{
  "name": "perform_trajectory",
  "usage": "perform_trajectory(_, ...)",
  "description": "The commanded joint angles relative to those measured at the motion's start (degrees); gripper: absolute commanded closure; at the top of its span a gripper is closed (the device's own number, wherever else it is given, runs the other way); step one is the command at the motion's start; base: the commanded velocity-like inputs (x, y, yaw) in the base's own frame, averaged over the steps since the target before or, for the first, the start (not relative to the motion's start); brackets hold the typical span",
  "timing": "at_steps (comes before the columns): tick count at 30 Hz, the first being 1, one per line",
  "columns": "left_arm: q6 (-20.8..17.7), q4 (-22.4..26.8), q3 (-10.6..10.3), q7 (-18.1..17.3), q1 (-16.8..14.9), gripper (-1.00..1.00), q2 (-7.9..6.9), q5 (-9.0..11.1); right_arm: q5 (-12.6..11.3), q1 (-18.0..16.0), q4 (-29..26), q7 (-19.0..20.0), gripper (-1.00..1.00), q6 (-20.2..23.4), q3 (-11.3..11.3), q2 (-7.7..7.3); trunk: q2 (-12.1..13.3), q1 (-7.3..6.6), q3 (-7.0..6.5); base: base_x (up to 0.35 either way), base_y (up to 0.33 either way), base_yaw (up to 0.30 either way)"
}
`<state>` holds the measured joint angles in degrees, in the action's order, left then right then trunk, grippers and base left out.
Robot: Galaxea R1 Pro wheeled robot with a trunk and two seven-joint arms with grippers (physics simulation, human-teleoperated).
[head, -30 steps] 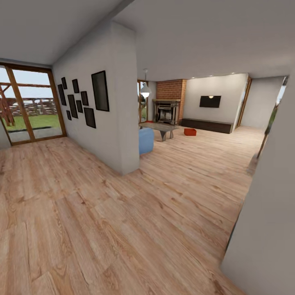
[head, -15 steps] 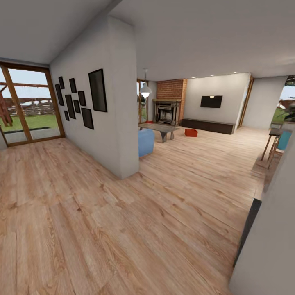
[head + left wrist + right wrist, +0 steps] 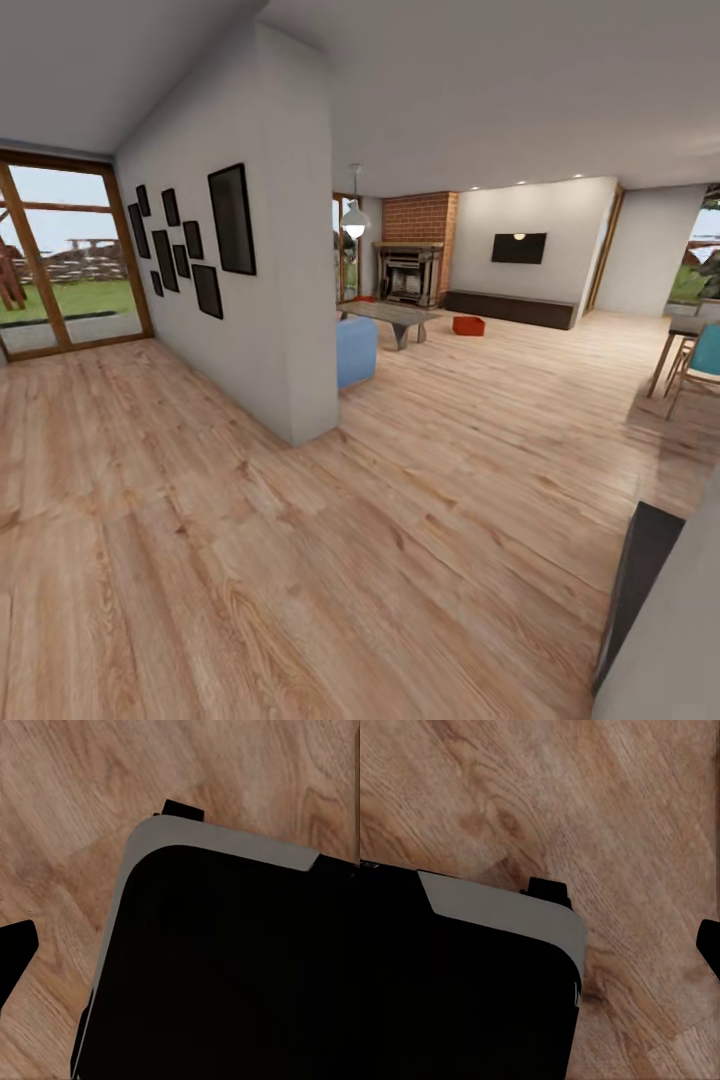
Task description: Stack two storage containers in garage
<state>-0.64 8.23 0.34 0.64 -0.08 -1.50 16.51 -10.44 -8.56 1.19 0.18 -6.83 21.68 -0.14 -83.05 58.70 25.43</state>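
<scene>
storage container [image 3: 467,325] | red-orange bin (far off) | on living room [image 3: 520,340] plank floor

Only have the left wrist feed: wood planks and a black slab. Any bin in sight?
Observer: Yes. The head view has one red-orange storage container far ahead on the wood floor, just in front of the low dark cabinet.
Operator: Anything near the line to it?
Observer: A white partition wall stands left of that line, with a blue seat at the wall's far end.
Operator: Second bin?
Observer: Can't confirm. There is a red speck by the brick fireplace, too small to tell what it is.
</scene>
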Motion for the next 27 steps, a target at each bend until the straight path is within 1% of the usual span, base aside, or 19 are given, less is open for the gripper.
perform_trajectory(1, -0.09, 0.06, 0.01, 0.07, -0.01, -1.0, -0.03, 0.33, -0.58, -0.06, 0.13, 0.01, -1.0, -0.27, 0.46, 0.02, -0.03, 0.03, 0.06, 0.325, 0.0, 0.0)
perform_trajectory(7, -0.15, 0.03, 0.01, 0.07, -0.01, -1.0, -0.24, 0.37, -0.78, -0.06, 0.13, 0.0, -1.0, -0.28, 0.25, 0.05, -0.03, 0.03, 0.06, 0.325, 0.0, 0.0)
perform_trajectory(13, -0.16, 0.03, 0.01, 0.07, -0.01, -1.0, -0.26, 0.45, -0.55, -0.06, 0.13, 0.08, -1.0, -0.21, 0.78, 0.14, -0.03, 0.03, 0.06, 0.325, 0.0, 0.0)
perform_trajectory(27, -0.16, -0.02, 0.01, 0.07, -0.01, -1.0, -0.26, 0.45, -0.46, -0.06, 0.13, 0.08, -1.0, -0.12, 0.9, 0.06, -0.03, 0.03, 0.06, 0.325, 0.0, 0.0)
